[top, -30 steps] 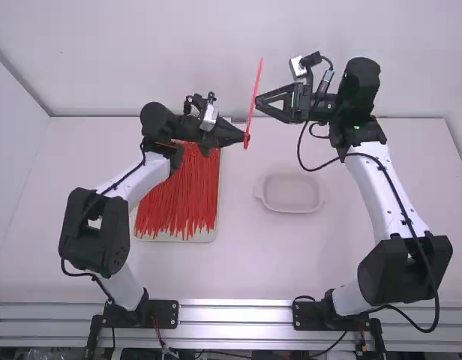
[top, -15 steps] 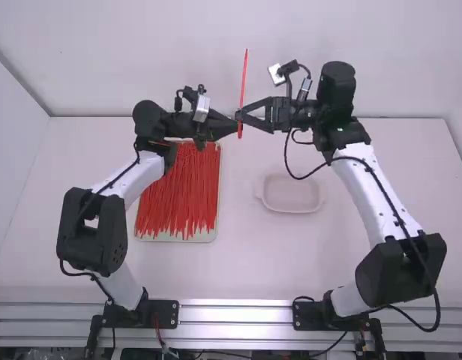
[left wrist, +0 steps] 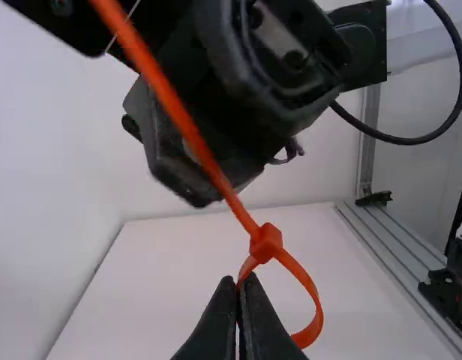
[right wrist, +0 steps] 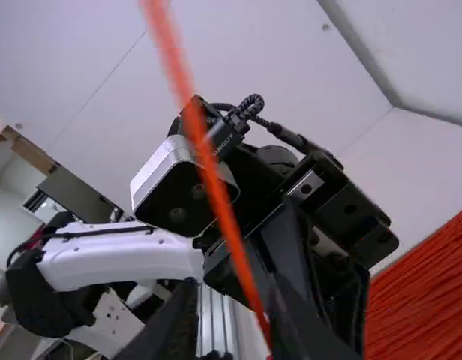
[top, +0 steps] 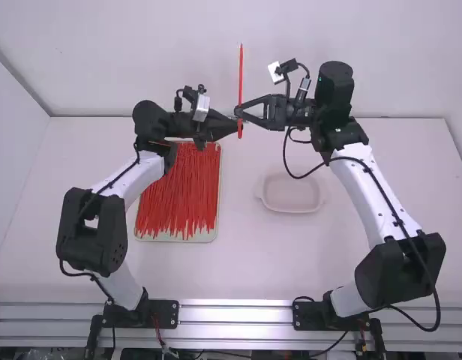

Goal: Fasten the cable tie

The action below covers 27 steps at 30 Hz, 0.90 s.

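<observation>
Orange plastic cable tie aloft above far corner of beige tray; tail already through head, loop loose. Left gripper clamped on loop; right gripper at tail, grip cannot be told. Remaining: cinch tight

White links, black joints, black cables.

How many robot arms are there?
2. The left arm stands at the table's left, over the red pile. The right arm stands at the right, by the white dish. Both reach to the red tie.
</observation>
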### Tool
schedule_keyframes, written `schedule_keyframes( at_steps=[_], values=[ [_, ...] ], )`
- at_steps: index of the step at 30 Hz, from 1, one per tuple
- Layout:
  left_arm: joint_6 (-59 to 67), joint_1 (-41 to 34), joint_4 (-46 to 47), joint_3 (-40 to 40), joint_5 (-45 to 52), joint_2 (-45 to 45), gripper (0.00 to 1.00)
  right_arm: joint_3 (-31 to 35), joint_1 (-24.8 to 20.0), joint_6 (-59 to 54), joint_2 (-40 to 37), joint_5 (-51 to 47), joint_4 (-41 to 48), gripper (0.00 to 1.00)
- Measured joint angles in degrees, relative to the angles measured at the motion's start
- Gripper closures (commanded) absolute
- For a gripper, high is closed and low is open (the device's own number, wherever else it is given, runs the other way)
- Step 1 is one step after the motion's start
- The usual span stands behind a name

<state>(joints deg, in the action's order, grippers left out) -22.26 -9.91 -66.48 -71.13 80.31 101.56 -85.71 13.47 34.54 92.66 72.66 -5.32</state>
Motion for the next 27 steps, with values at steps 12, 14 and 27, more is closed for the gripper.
schedule_keyframes(
  at_steps=[12, 14, 27],
  values=[
    [-0.48, 0.00, -0.20, 0.00, 0.00, 0.00, 0.98, 0.00, -0.15, -0.59, 0.02, -1.09, 0.17, 1.00],
    [-0.50, 0.00, -0.15, 0.00, 0.00, 0.00, 0.97, 0.00, -0.13, -0.96, 0.02, -1.09, 0.22, 1.00],
    [-4.46, 0.26, 1.25, 0.00, 0.22, 0.00, 0.01, 0.00, -3.50, -7.48, 0.00, 1.79, 9.27, 1.00]
  ],
)
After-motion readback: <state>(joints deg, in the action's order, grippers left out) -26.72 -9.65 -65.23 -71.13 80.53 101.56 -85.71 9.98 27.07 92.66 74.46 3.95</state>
